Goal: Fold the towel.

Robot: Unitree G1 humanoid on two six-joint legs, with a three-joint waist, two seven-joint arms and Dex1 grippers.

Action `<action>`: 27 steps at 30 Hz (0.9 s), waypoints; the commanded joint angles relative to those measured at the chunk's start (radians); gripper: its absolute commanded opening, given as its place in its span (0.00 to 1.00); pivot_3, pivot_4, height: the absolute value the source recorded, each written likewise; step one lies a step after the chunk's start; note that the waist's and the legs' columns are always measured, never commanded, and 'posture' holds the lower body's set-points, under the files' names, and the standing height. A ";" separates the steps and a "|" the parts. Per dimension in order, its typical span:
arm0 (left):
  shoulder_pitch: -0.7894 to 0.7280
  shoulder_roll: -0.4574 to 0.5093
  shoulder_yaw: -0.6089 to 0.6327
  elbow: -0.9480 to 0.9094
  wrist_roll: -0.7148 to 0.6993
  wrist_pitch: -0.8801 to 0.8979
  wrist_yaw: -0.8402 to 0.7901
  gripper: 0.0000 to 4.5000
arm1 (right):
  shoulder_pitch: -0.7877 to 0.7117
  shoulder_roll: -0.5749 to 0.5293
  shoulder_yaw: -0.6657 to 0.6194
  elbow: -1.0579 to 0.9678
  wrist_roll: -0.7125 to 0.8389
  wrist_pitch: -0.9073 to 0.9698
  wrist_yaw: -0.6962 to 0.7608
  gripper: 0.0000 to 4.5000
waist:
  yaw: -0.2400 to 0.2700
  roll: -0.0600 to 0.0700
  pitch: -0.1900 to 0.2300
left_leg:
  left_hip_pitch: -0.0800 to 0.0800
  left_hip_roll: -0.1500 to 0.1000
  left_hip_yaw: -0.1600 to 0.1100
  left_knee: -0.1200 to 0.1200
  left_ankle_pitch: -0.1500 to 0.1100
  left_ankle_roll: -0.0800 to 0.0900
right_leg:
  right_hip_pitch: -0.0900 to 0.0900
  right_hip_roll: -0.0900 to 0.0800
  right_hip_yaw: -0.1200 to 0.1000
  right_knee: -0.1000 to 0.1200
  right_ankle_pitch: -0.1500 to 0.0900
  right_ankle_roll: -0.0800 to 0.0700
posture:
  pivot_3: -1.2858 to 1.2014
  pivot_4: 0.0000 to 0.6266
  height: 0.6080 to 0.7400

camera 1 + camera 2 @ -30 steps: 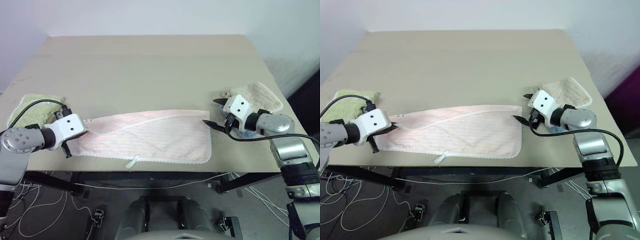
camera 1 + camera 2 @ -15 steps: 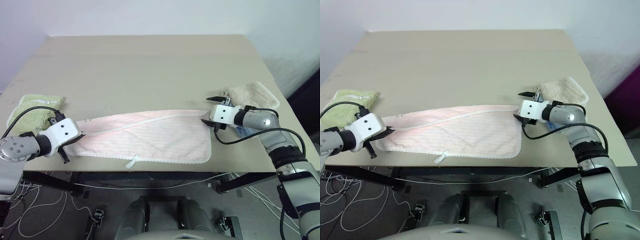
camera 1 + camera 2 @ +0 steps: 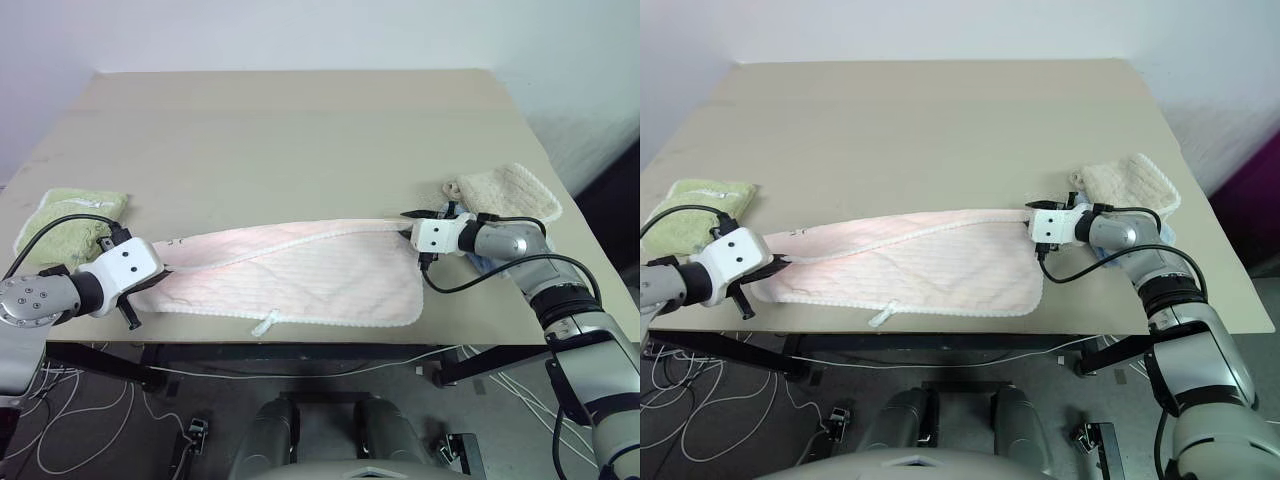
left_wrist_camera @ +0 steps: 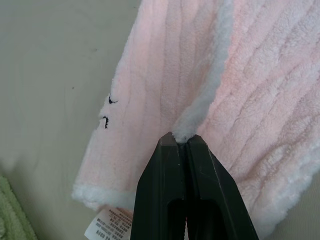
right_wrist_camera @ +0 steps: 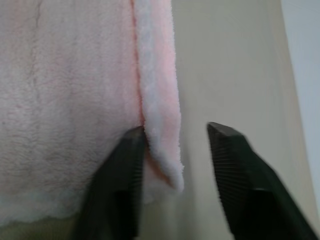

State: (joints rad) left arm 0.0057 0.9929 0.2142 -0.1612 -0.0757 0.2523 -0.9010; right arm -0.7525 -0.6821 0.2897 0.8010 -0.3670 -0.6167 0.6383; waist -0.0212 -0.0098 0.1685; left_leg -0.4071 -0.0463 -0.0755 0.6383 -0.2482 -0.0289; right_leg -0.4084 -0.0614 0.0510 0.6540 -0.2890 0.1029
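The pale pink towel (image 3: 300, 272) lies folded lengthwise along the front of the table, its white trimmed edge running across it and a small white loop tag (image 3: 264, 323) at the front edge. My left gripper (image 4: 181, 140) is shut on the white trim at the towel's left end (image 3: 170, 262). My right gripper (image 5: 175, 132) is at the towel's far right corner (image 3: 408, 228). Its fingers (image 5: 240, 185) stand apart with the folded pink edge between them, one finger against the cloth and a gap at the other.
A light green folded towel (image 3: 70, 215) lies at the table's left edge behind my left arm. A beige folded towel (image 3: 510, 190) sits at the right, just past my right wrist. The tan table (image 3: 300, 130) stretches away behind the pink towel; its front edge is close.
My right gripper has come in to the towel's far right corner, rolled over, and its fingers have narrowed around the edge. The left gripper has kept its hold in place.
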 commanded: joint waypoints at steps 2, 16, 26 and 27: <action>-0.003 0.005 0.027 -0.027 -0.008 0.005 0.007 0.00 | 0.006 -0.004 -0.008 -0.015 0.013 -0.007 0.011 0.07 | 0.000 0.000 0.000 | 0.000 0.000 0.000 0.000 0.000 0.000 | 0.000 0.000 0.000 0.000 0.000 0.000 | 0.52 0.24 1.00; -0.194 -0.116 0.096 0.069 -0.118 -0.074 0.083 0.00 | -0.020 -0.048 -0.145 -0.184 0.171 0.131 0.068 0.01 | 0.005 0.000 0.000 | -0.001 0.000 -0.001 0.002 0.000 0.000 | 0.000 0.000 -0.001 0.000 0.000 0.000 | 0.52 0.24 1.00; -0.668 -0.111 0.040 0.578 -0.056 -0.277 0.169 0.00 | -0.301 -0.103 -0.219 -0.018 0.249 0.183 0.149 0.01 | 0.001 0.000 0.001 | -0.001 0.000 0.000 0.004 0.000 0.000 | -0.001 0.001 -0.001 0.001 0.000 0.000 | 0.52 0.24 1.00; -0.718 -0.110 0.033 0.627 -0.051 -0.295 0.174 0.00 | -0.335 -0.108 -0.223 0.008 0.253 0.179 0.155 0.01 | 0.000 0.000 0.001 | -0.002 -0.001 0.000 0.004 0.000 0.000 | -0.001 0.001 -0.001 0.001 0.000 0.000 | 0.52 0.24 1.00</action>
State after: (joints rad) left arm -0.6656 0.8624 0.2324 0.4185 -0.1390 -0.0049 -0.7530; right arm -1.0405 -0.7612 0.1113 0.7812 -0.1351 -0.4294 0.7885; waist -0.0207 -0.0098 0.1696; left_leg -0.4096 -0.0470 -0.0757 0.6432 -0.2483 -0.0287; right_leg -0.4098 -0.0600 0.0502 0.6555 -0.2890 0.1032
